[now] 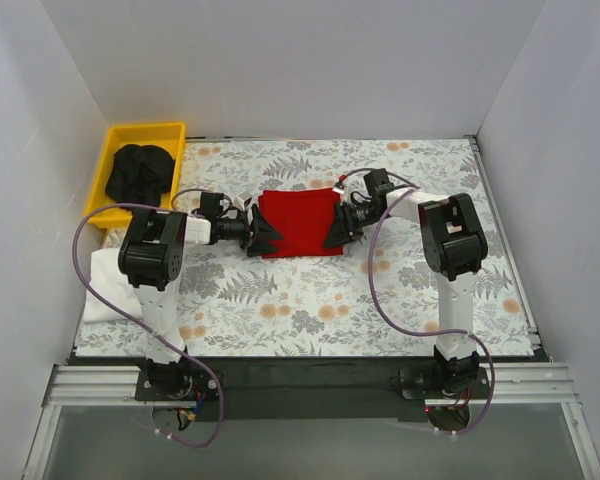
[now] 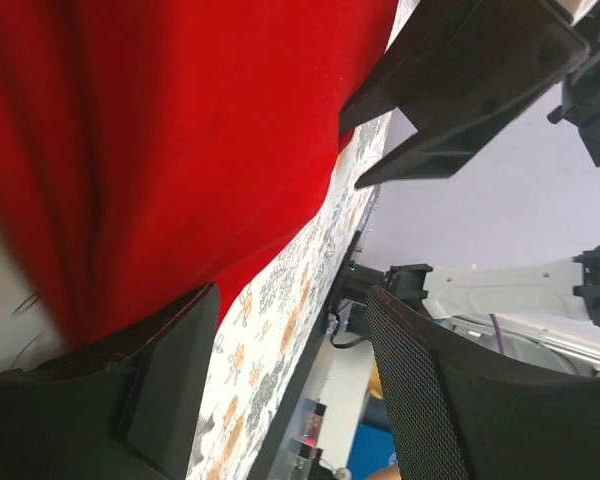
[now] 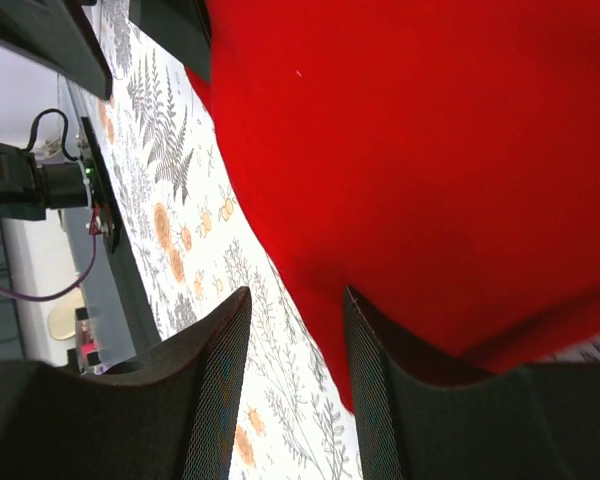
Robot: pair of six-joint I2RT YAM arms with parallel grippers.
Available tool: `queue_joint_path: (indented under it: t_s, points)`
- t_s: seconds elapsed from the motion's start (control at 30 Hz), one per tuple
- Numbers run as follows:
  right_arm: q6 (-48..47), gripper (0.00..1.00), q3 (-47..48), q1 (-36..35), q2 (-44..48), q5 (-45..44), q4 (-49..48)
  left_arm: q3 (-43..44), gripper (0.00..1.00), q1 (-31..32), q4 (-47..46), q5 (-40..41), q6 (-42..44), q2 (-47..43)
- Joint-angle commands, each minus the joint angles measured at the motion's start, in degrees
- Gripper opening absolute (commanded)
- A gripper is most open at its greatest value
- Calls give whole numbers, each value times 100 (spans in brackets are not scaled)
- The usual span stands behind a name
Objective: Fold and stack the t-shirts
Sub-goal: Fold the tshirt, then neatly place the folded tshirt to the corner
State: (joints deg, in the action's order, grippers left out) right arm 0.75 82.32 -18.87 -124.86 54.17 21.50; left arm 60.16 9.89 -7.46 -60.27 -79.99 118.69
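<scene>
The red t-shirt (image 1: 298,222) lies folded into a rectangle on the middle of the floral cover. My left gripper (image 1: 264,237) is at its left edge and my right gripper (image 1: 335,230) at its right edge, facing each other. In the left wrist view the red cloth (image 2: 180,140) fills the upper left and the left gripper (image 2: 290,350) is open, with only table cover between its fingers. In the right wrist view the right gripper (image 3: 295,345) is open, with the red hem (image 3: 400,160) beside one finger. The black t-shirt (image 1: 140,172) lies bunched in the yellow bin (image 1: 176,133). The white t-shirt (image 1: 102,288) lies at the left edge.
The yellow bin stands at the back left corner. White walls enclose the table on three sides. The floral table cover (image 1: 400,300) shows bare in front of the red t-shirt and to the right. Purple cables loop beside both arms.
</scene>
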Motion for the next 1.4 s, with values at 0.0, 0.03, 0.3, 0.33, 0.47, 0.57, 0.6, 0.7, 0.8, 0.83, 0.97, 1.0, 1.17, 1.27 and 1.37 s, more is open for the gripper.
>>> queue_joint_path:
  t_s: [0.0, 0.03, 0.3, 0.33, 0.47, 0.57, 0.6, 0.7, 0.8, 0.83, 0.97, 1.0, 1.17, 1.27, 1.37]
  points:
    - [-320, 49, -156, 121, 31, -251, 387, -346, 60, -268, 288, 182, 78, -284]
    - [-539, 49, -112, 95, 171, 12, 573, -434, 60, -303, 376, 0, 114, -555]
    - [-1428, 49, 424, -458, 1279, -828, 1322, -716, 66, -943, 1572, 102, 1002, -2446]
    - [-1507, 49, 486, -590, 1410, -1256, 1313, -725, 66, -980, 1755, 251, 1011, -2700]
    - [-1903, 50, 723, -1451, 1517, -2839, 937, -339, 67, -1200, 2661, 1305, 1283, -2904]
    - [-2026, 52, 864, -2040, 1447, -3763, 542, 21, 69, -1217, 3232, 2219, 1336, -2791]
    - [-2087, 53, 943, -2294, 1307, -4130, 505, 92, 69, -1226, 3451, 2526, 1336, -2747]
    - [-2149, 54, 1320, -2681, 1052, -4502, 285, 338, 69, -1261, 3672, 3028, 1362, -2562]
    - [-2246, 57, 1777, -2945, 604, -4846, 215, 496, 70, -1261, 3769, 3127, 1406, -2395]
    - [-2264, 59, 1874, -2990, 385, -4907, 215, 540, 69, -1261, 3805, 3170, 1415, -2290]
    - [-2264, 61, 2384, -3149, -73, -4969, 232, 663, 70, -1261, 3875, 3232, 1477, -2088]
    - [-2264, 61, 2498, -3184, -143, -4952, 241, 698, 70, -1261, 3875, 3223, 1477, -2052]
    - [-2264, 61, 2420, -3219, -276, -4758, 267, 848, 70, -1270, 3840, 3188, 1425, -1876]
    - [-2273, 61, 2262, -3254, -267, -4644, 259, 901, 70, -1261, 3814, 3162, 1407, -1797]
    - [-2273, 61, 2095, -3298, -337, -4539, 250, 883, 70, -1261, 3761, 3118, 1380, -1727]
